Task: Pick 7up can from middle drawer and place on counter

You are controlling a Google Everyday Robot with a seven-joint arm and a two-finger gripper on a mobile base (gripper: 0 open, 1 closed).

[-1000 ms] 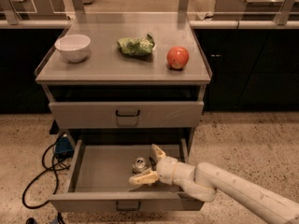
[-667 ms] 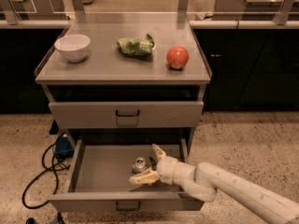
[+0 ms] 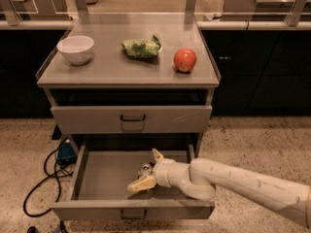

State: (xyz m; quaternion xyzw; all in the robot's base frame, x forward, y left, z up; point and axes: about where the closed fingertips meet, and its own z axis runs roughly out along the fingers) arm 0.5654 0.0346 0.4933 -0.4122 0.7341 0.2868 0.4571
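The middle drawer (image 3: 97, 178) is pulled open below the counter (image 3: 112, 67). The 7up can (image 3: 145, 169) stands inside it near the middle, small and silvery with a shiny top. My gripper (image 3: 147, 170) reaches into the drawer from the right on a white arm. Its two pale fingers are spread, one (image 3: 157, 155) behind the can and one (image 3: 141, 183) in front of it, so the can sits between them. I cannot tell whether they touch it.
On the counter are a white bowl (image 3: 75, 48) at left, a green wrinkly snack bag (image 3: 141, 47) in the middle and a red apple (image 3: 185, 60) at right. The top drawer (image 3: 131, 118) is closed. Black cables (image 3: 46, 171) lie on the floor at left.
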